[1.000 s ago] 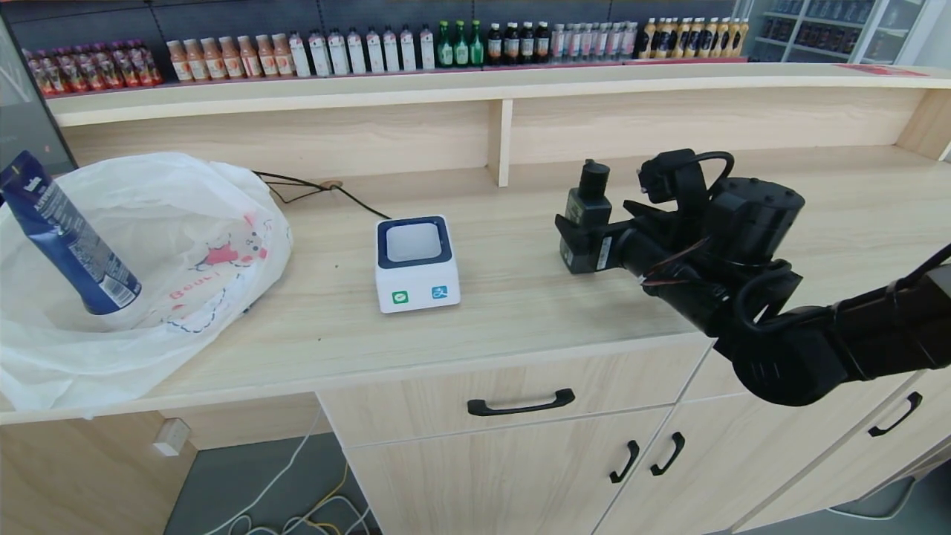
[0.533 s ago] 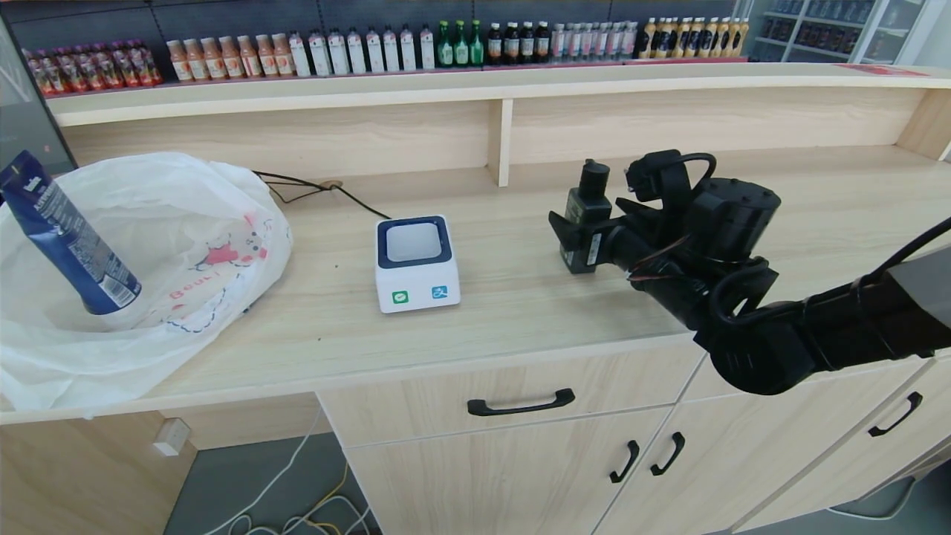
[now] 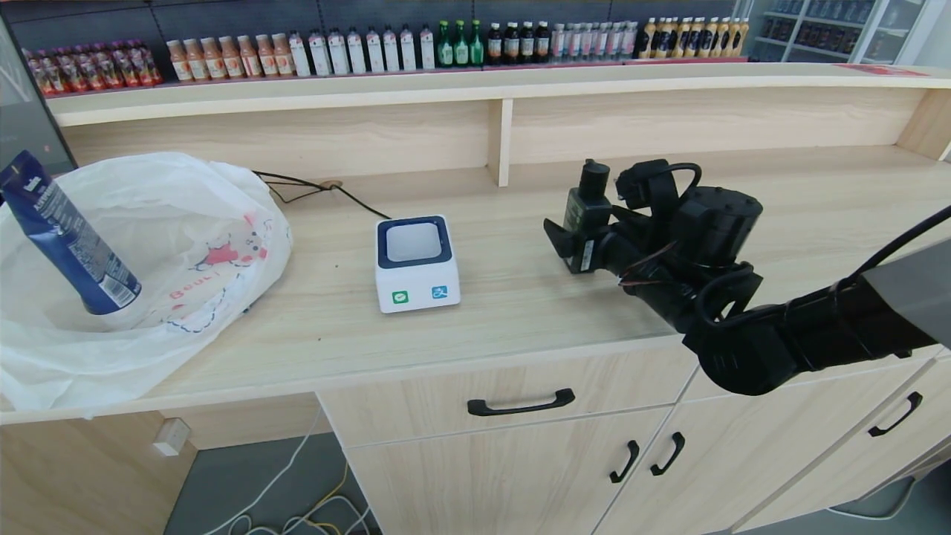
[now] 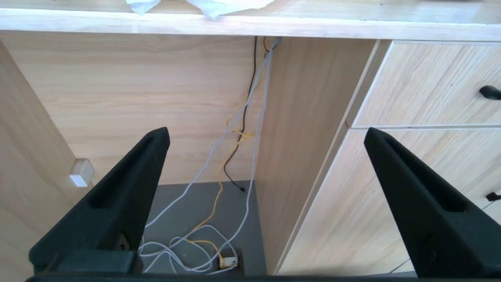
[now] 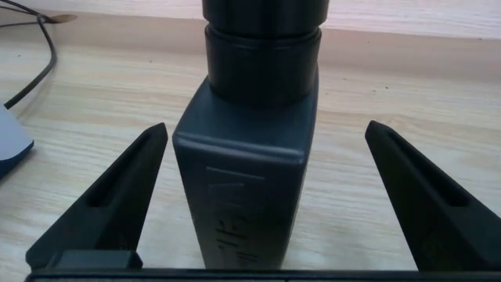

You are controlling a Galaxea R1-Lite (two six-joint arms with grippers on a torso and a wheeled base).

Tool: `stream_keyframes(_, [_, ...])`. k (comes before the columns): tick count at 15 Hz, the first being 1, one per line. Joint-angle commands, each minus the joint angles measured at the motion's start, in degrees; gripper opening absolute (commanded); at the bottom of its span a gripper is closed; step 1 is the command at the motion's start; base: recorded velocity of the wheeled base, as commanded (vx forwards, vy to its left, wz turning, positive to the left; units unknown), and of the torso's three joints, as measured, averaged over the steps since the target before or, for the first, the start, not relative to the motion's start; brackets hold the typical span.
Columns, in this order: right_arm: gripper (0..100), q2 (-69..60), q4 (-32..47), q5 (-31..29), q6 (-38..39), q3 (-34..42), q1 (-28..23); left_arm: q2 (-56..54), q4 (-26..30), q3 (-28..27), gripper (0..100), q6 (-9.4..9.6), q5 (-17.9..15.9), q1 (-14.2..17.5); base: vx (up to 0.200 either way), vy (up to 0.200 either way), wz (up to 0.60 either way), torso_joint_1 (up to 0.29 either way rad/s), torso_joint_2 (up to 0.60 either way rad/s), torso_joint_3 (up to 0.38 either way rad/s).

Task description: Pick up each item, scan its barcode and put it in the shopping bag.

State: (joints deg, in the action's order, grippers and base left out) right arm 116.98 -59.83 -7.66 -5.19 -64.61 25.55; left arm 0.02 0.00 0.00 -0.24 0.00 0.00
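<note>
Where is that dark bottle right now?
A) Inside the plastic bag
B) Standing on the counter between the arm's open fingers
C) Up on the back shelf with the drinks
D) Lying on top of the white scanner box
B: the dark bottle stands upright on the counter, and the right gripper is open around it, with a gap on each side in the right wrist view.

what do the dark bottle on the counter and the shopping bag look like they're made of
Dark bottle: probably moulded plastic, matte grey-black, judging by its dull even sheen, rounded edges and raised lettering on the face. Shopping bag: thin plastic film, white and slightly translucent; it slumps in soft crumpled folds with a faint gloss.
</note>
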Motion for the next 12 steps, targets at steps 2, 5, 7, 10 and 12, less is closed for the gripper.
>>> stream_keyframes(2, [100, 0.53, -0.02, 0.01, 0.01, 0.01, -0.24, -0.02, 0.0, 0.0, 100, -0.02, 0.09, 0.0, 0.0, 0.0, 0.0, 0.0, 0.0, 0.0])
stream_keyframes(5, [0, 0.79, -0.11, 0.01, 0.01, 0.1, -0.15, -0.02, 0.0, 0.0, 100, -0.02, 0.09, 0.0, 0.0, 0.0, 0.0, 0.0, 0.0, 0.0])
stream_keyframes(7, [0, 0.97, -0.64, 0.1, 0.01, 0.01, -0.15, -0.02, 0.0, 0.0, 100, -0.02, 0.09, 0.0, 0.0, 0.0, 0.0, 0.0, 0.0, 0.0])
stream_keyframes(10, [0, 0.88, -1.34, 0.1, 0.01, 0.1, -0.15, -0.02, 0.0, 0.0, 100, -0.02, 0.09, 0.0, 0.0, 0.0, 0.0, 0.0, 0.0, 0.0])
stream_keyframes(12, [0, 0.79, -2.13, 0.18, 0.01, 0.19, -0.06, -0.02, 0.0, 0.0, 100, -0.02, 0.09, 0.0, 0.0, 0.0, 0.0, 0.0, 0.0, 0.0])
